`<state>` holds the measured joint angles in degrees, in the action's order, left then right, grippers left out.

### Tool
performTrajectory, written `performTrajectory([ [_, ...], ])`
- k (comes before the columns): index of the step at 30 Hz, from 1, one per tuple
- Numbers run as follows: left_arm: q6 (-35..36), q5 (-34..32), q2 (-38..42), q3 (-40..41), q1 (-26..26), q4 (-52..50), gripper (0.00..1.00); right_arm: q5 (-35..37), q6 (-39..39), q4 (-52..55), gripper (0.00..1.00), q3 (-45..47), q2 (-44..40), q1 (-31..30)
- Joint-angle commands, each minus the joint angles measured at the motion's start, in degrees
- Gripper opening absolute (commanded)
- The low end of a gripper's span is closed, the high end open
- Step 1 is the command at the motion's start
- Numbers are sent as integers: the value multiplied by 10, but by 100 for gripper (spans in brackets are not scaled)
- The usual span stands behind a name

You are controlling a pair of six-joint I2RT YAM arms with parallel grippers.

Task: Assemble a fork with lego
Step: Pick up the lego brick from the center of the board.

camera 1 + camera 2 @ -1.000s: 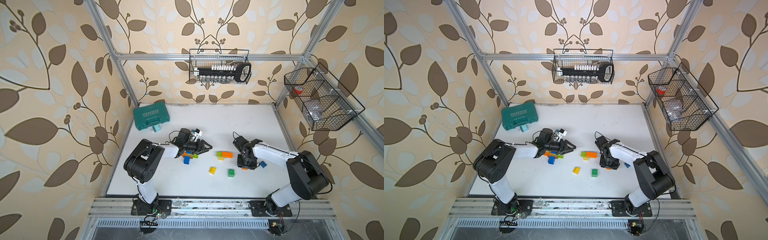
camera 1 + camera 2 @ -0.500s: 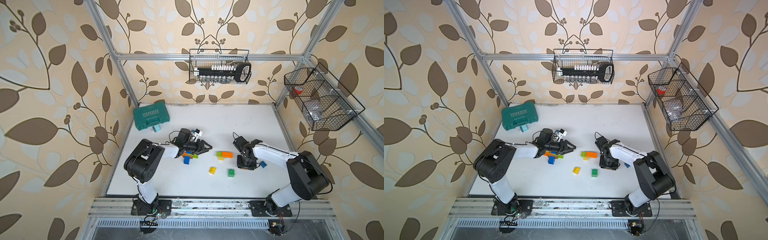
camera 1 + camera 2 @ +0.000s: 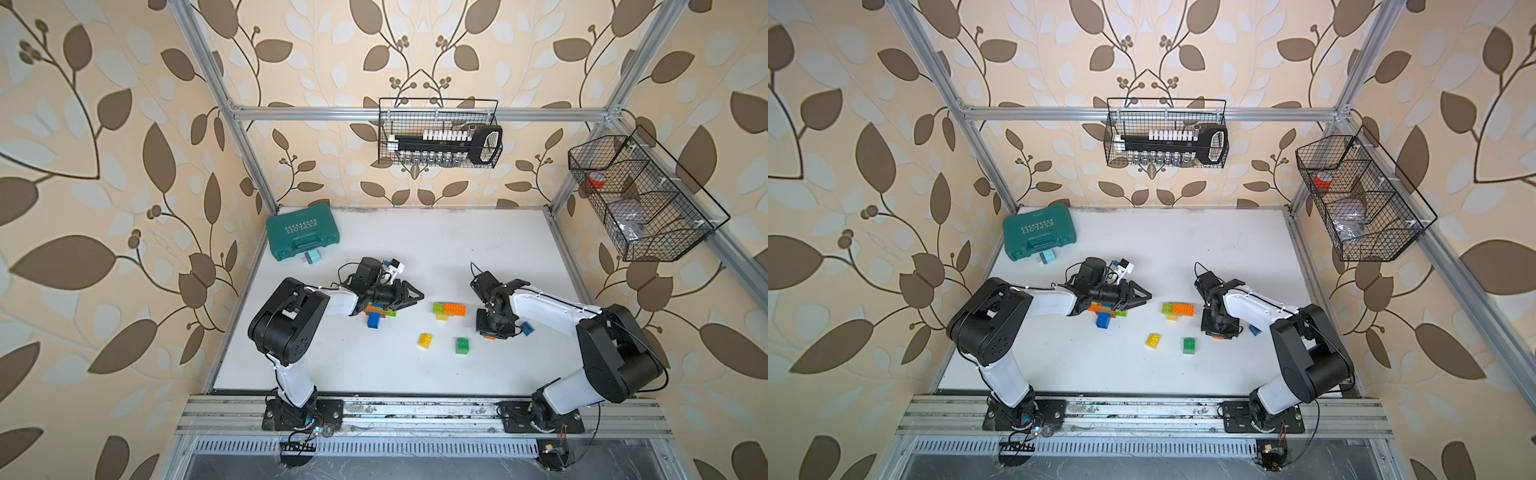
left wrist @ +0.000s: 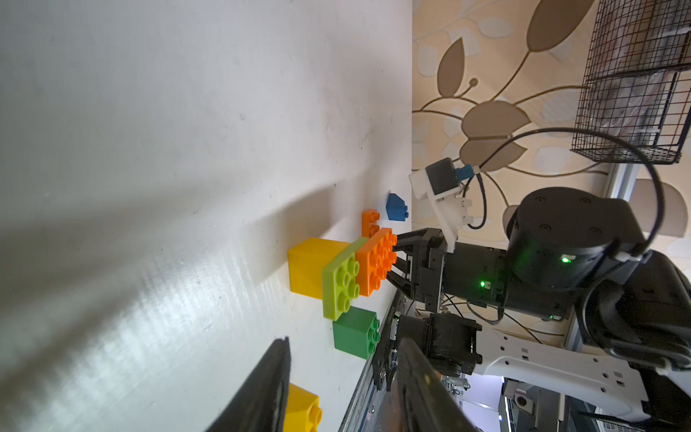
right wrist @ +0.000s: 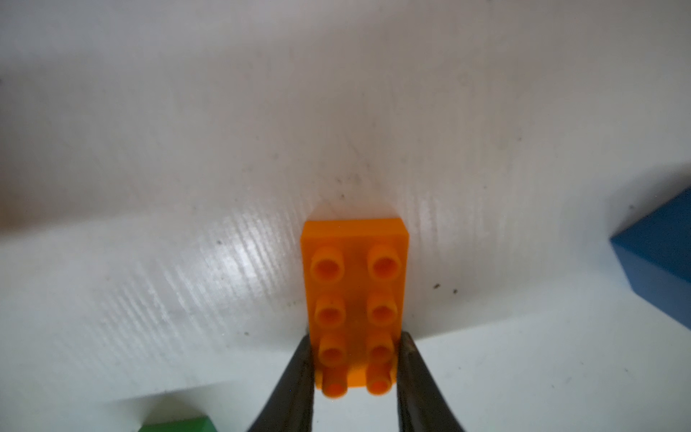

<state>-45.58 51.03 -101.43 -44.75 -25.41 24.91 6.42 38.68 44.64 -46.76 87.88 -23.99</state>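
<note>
Right wrist view: right claw (image 5: 355, 338) is clamped on one end of the orange plate (image 5: 355, 262), flat on the tabletop (image 5: 187, 149) towards its right edge; left claw (image 4: 342, 374) gapes, empty. End-only grip, so it could swivel or slip on lifting.

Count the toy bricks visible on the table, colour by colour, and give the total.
Orange brick: 3
Green brick: 3
Yellow brick: 2
Blue brick: 3
Brown brick: 1
Total: 12
More may hide under the left gripper.
</note>
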Motion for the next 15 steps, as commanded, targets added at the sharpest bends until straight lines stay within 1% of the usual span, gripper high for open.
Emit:
performTrajectory([
  [1,21,14,6,-17,5,-14,49,4,-13,21,24,3,-18,-3],
  [6,33,10,16,-30,10,-44,49,25,-56,33,23,-35,-89,-2],
  [8,38,9,20,-37,12,-56,49,32,-94,35,23,-55,-112,1],
  [11,46,9,23,-49,17,-75,48,-8,-193,3,24,-84,-145,0],
  [13,51,9,26,-56,21,-88,49,-54,-261,-16,25,-103,-157,0],
  [15,52,9,31,-60,27,-99,49,-104,-348,-10,25,-130,-154,-5],
])
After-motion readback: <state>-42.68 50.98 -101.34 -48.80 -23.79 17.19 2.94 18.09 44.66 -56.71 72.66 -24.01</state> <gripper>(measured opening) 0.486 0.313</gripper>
